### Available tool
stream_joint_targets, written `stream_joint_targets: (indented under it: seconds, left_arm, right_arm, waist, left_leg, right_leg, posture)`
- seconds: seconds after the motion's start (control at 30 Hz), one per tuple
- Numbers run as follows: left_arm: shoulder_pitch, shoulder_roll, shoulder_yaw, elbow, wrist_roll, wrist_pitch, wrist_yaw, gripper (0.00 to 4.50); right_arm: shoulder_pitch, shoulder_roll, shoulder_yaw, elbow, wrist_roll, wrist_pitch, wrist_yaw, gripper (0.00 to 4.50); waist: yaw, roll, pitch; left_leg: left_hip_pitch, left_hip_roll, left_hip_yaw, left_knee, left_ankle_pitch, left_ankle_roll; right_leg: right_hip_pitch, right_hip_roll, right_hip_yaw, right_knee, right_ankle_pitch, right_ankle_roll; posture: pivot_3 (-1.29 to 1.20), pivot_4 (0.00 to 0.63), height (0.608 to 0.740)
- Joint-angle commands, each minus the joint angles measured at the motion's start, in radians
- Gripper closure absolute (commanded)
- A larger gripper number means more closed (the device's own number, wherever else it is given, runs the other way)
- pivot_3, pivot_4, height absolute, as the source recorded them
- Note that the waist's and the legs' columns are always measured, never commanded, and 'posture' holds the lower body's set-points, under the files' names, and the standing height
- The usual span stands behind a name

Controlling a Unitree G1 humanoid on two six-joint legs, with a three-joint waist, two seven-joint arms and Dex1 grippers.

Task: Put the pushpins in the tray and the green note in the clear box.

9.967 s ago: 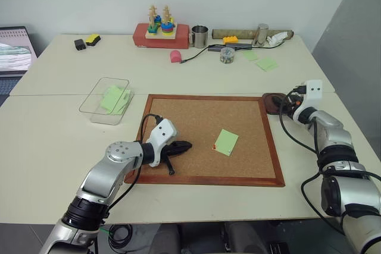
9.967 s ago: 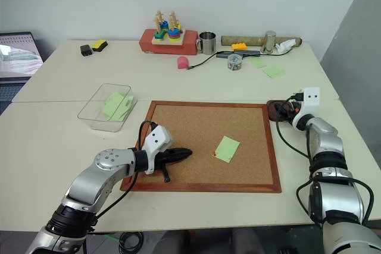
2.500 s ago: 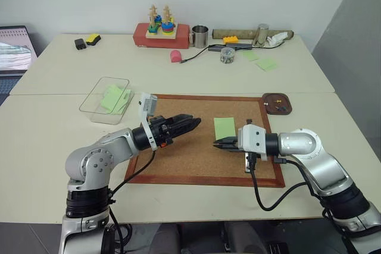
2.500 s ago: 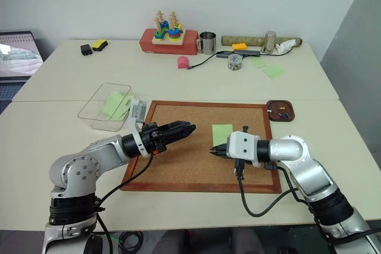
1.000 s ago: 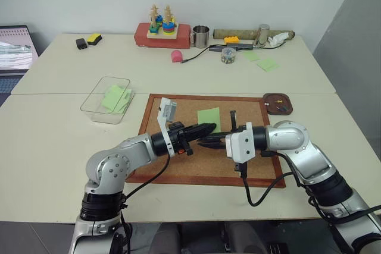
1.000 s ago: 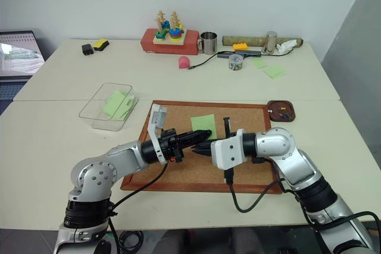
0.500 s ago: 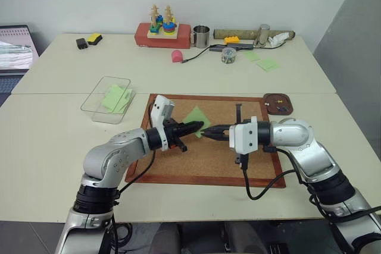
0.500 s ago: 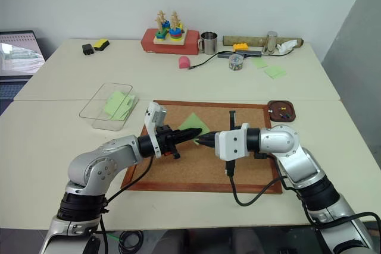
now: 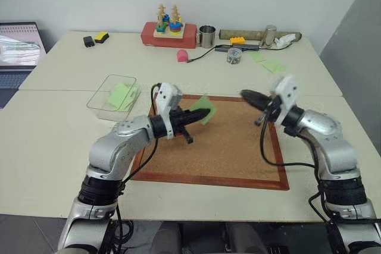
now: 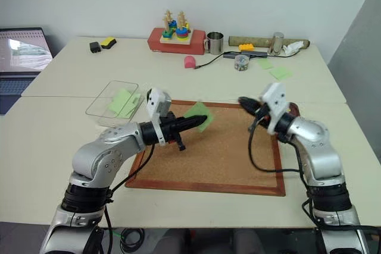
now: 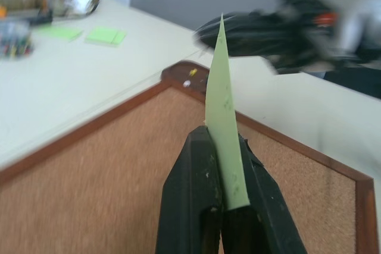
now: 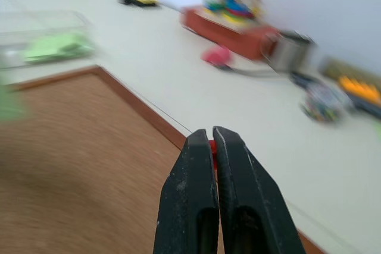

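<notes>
My left gripper (image 9: 207, 113) is shut on the green note (image 9: 206, 110), holding it well above the corkboard's (image 9: 220, 147) far left part. In the left wrist view the green note (image 11: 221, 87) stands on edge between the black fingers (image 11: 190, 176). My right gripper (image 9: 245, 94) hovers shut over the board's far right corner, and a speck of the red pushpin (image 12: 212, 144) shows between its tips. The brown tray (image 11: 176, 71) lies just past that corner, partly behind my right hand. To the board's left stands the clear box (image 9: 100, 104) with green notes in it.
Along the table's far edge are a red toy base (image 9: 169, 33), a metal mug (image 9: 207, 35), a pink object (image 9: 182, 55), a small jar (image 9: 234, 55) and loose green notes (image 9: 274, 65). A laptop (image 9: 21, 43) sits at the far left.
My right gripper has drawn away from the note and swung right toward the board's far corner. My left gripper kept the note and rolled it. The camera shifted slightly.
</notes>
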Motion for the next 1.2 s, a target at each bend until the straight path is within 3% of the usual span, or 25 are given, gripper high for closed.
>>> stream_joint_targets:
  seconds: [0.03,0.23,0.47,0.8,1.13,1.2]
  left_arm:
    - [-0.037,-0.028,-0.078,-0.021,0.113,-0.143,-0.013,4.46]
    - [-0.062,-0.060,-0.121,0.035,0.186,-0.221,-0.038,4.46]
    - [-0.038,-0.055,-0.128,0.043,0.227,-0.235,-0.055,4.46]
    - [-0.020,-0.052,-0.107,0.015,0.231,-0.209,-0.056,4.50]
    - [-0.036,-0.050,-0.065,0.034,0.209,-0.189,-0.047,4.50]
    - [-0.049,-0.045,-0.020,0.045,0.189,-0.167,-0.033,4.50]
  right_arm:
    - [-0.086,-0.005,-0.125,0.167,0.026,0.053,-0.114,4.50]
    - [-0.215,-0.035,-0.161,0.485,0.001,0.015,-0.140,4.50]
    - [-0.300,-0.048,-0.157,0.669,-0.003,-0.016,-0.113,4.50]
    - [-0.345,-0.050,-0.158,0.769,0.003,-0.035,-0.092,2.36]
    - [-0.321,-0.061,-0.154,0.681,0.011,-0.074,-0.053,0.08]
    - [-0.293,-0.055,-0.150,0.581,0.033,-0.083,-0.012,0.02]
  waist:
    - [-0.001,0.000,0.000]
    - [-0.011,0.000,0.000]
    - [-0.021,0.000,0.000]
    - [-0.026,0.000,0.000]
    - [-0.026,0.001,0.000]
    - [-0.026,0.001,0.000]
  left_leg:
    - [0.000,0.000,0.000,0.000,0.000,0.000]
    - [0.000,0.001,0.002,-0.001,0.000,0.000]
    - [0.000,0.001,0.002,-0.001,0.000,0.000]
    - [0.000,0.001,0.002,-0.001,0.000,0.000]
    - [0.000,0.001,0.002,-0.001,0.000,0.000]
    - [0.000,0.001,0.002,-0.001,0.000,0.000]
  right_leg:
    - [0.000,0.000,0.000,0.000,0.000,0.000]
    - [-0.001,0.001,0.002,0.000,0.000,0.000]
    - [-0.001,0.001,0.002,-0.001,0.000,0.000]
    - [-0.001,0.001,0.002,0.000,0.000,0.000]
    - [-0.001,0.001,0.002,0.000,0.000,0.000]
    - [-0.001,0.001,0.001,0.000,0.000,0.000]
  posture:
    - [0.00,0.150,0.740]
    - [0.00,0.150,0.740]
    - [0.00,0.150,0.740]
    - [0.00,0.150,0.740]
    - [0.00,0.150,0.740]
    - [0.00,0.150,0.740]
